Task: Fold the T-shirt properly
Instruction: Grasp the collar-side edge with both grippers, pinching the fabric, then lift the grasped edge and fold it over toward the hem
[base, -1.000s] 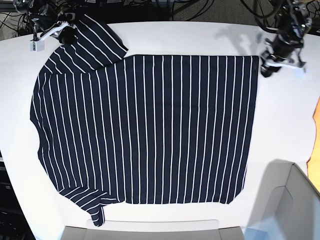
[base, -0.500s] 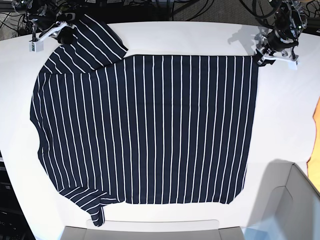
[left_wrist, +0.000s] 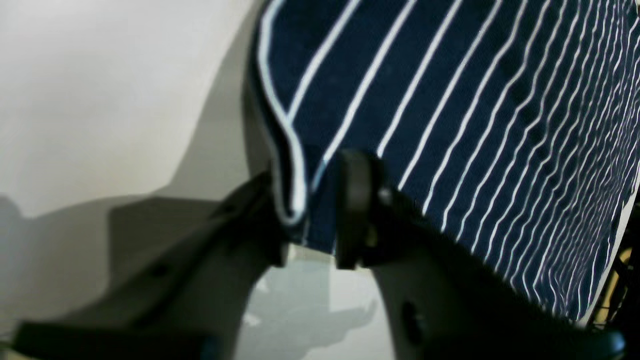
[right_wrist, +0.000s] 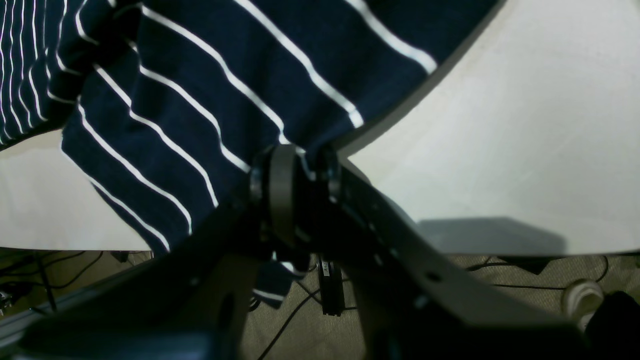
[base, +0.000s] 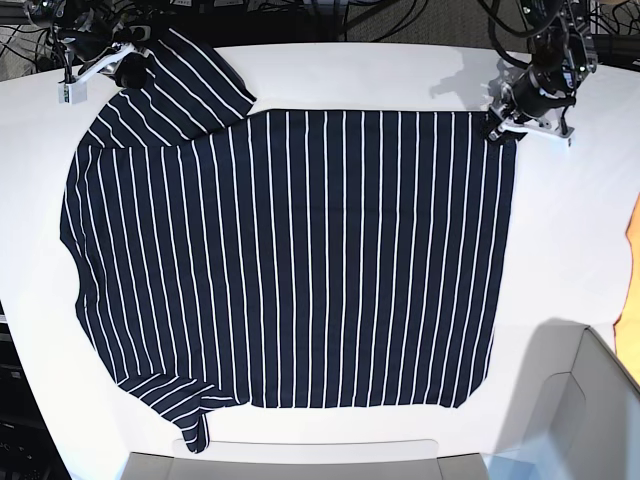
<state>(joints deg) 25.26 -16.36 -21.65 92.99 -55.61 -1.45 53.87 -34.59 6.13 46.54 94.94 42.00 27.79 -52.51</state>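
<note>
Since the earlier frames the left gripper (base: 503, 131) has moved in from the bare table (base: 400, 75) beside the hem and now sits on the far hem corner of the T-shirt (base: 300, 260); right gripper (base: 128, 68) hasn't shifted, still at the far sleeve. Shirt body looks unchanged, flat on the white table. In the left wrist view the fingers (left_wrist: 352, 200) straddle the corner with the hem edge bunched between them, still open and not yet pinching the cloth. In the right wrist view the fingers (right_wrist: 280, 190) are pressed tight on the sleeve edge, the fabric gathered up into the pinch. In the base view the shirt's long axis runs left-right: collar and sleeves on that view's left, hem on its right, stripes running near-far across the table. Orange cloth (base: 633, 235) peeks in at the right edge.
</note>
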